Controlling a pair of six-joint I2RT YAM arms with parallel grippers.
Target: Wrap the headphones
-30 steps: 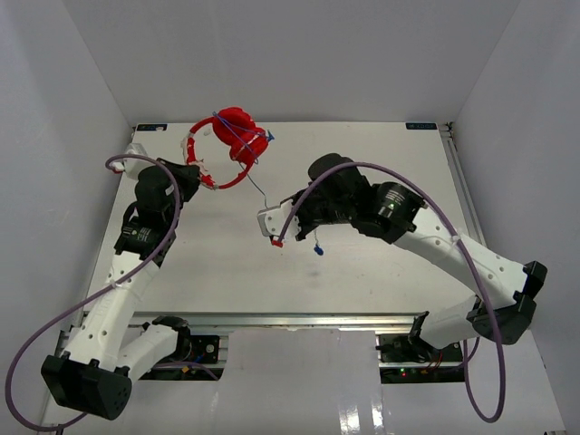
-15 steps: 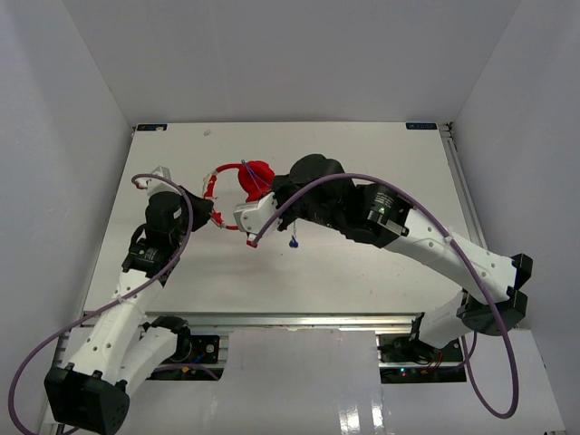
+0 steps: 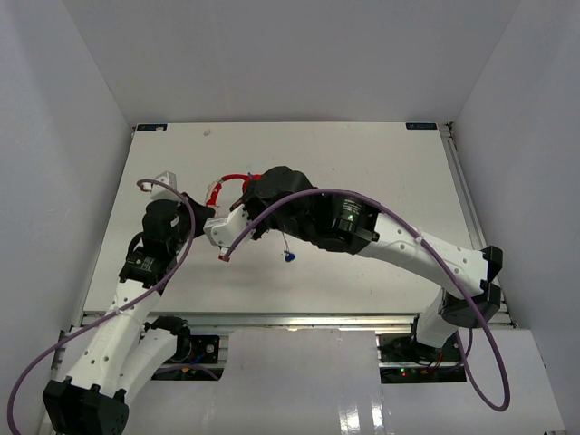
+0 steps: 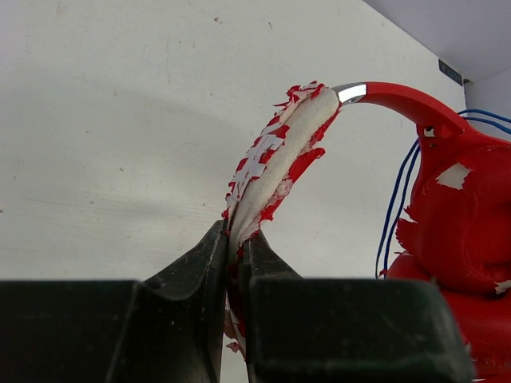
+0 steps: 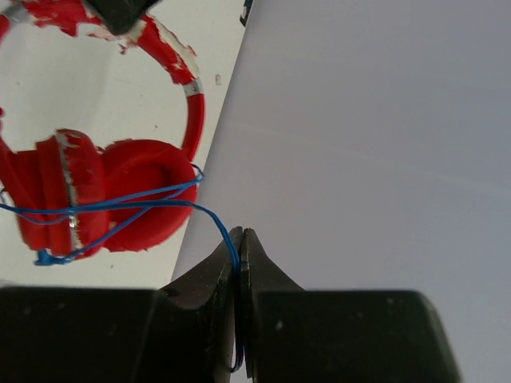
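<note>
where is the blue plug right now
In the top view the blue plug hangs on its cord beside the right arm's wrist, on its near side, left of the table's centre. The right gripper is shut on that cord.

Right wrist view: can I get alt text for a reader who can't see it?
The right hand, shut, pinches the thin blue cord, which loops across the earcups of red headphones at left. Their peeling headband arcs up to the left hand at the top edge.
</note>
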